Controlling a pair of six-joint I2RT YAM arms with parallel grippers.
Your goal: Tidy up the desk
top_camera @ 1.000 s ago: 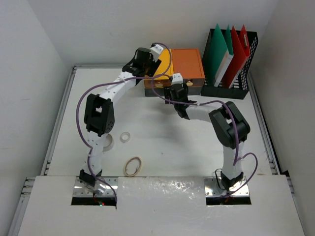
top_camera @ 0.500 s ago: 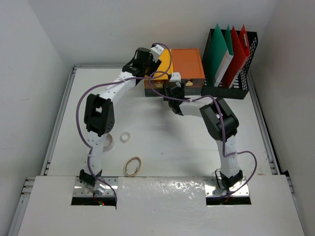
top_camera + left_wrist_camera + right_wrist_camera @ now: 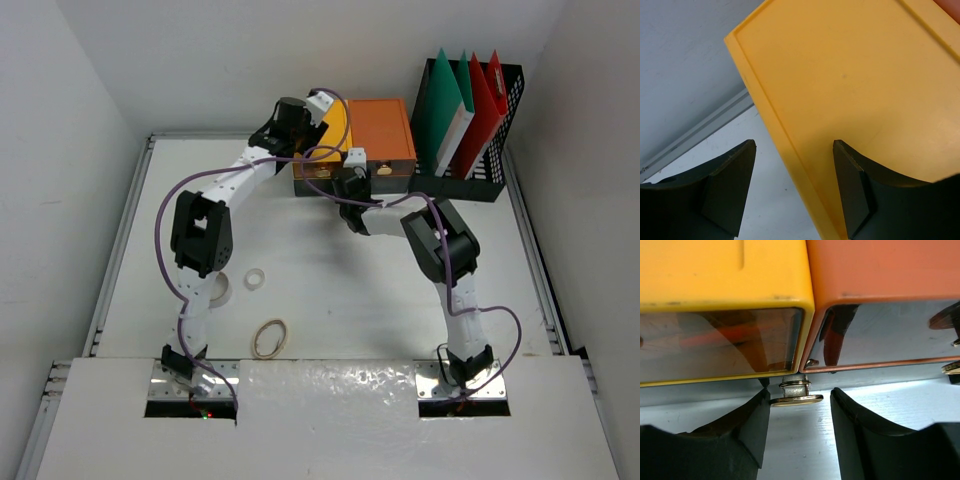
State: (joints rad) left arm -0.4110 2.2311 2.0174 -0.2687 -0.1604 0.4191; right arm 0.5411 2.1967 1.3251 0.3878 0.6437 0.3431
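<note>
The white desk (image 3: 320,260) carries a yellow box (image 3: 338,128) and an orange box (image 3: 382,130) side by side at the back. My left gripper (image 3: 304,134) is open over the yellow box's left edge; in the left wrist view (image 3: 794,150) one finger is over the lid (image 3: 850,75) and the other over the desk. My right gripper (image 3: 352,182) is at the boxes' front. In the right wrist view it (image 3: 799,396) is open around a gold-rimmed metal knob (image 3: 796,393) under the seam between the boxes, with the left finger (image 3: 747,430) touching or nearly touching it.
A black file rack (image 3: 470,120) with green and red folders stands at the back right. A white tape roll (image 3: 254,277) and a rubber band (image 3: 270,338) lie near the left arm. White walls close in on three sides.
My right arm has folded its elbow leftward and brought the gripper closer to the boxes' front. The left arm has not moved.
</note>
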